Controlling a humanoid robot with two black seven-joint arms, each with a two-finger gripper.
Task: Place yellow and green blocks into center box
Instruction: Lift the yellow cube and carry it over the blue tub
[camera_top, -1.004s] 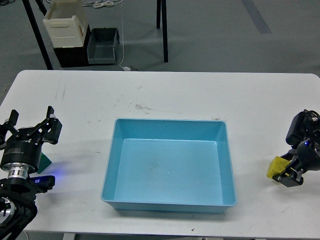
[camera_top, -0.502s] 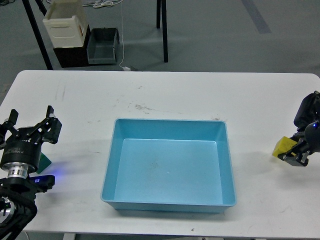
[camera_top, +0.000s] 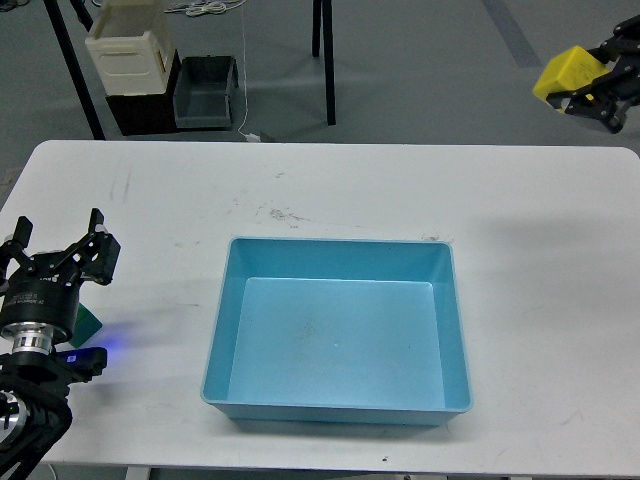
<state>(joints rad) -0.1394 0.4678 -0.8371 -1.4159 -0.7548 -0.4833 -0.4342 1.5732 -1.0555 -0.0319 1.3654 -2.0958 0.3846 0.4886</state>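
The right gripper (camera_top: 590, 92), at two o'clock, is clamped on the yellow block (camera_top: 567, 72), high above the table (camera_top: 400, 190). The left gripper (camera_top: 55, 262), at nine o'clock, stands spread and empty over the green block (camera_top: 88, 320). The blue box (camera_top: 337, 335) at centre holds nothing.

Box (camera_top: 338, 340) centred on table (camera_top: 540, 250), block (camera_top: 88, 320) far left

A white table (camera_top: 330, 185) with scuff marks fills the lower frame. Beyond it lies a grey floor (camera_top: 430, 60). At upper left, a cream container (camera_top: 128, 42) sits on a dark base beside a grey bin (camera_top: 205, 92). Black legs (camera_top: 324, 55) stand at top centre.
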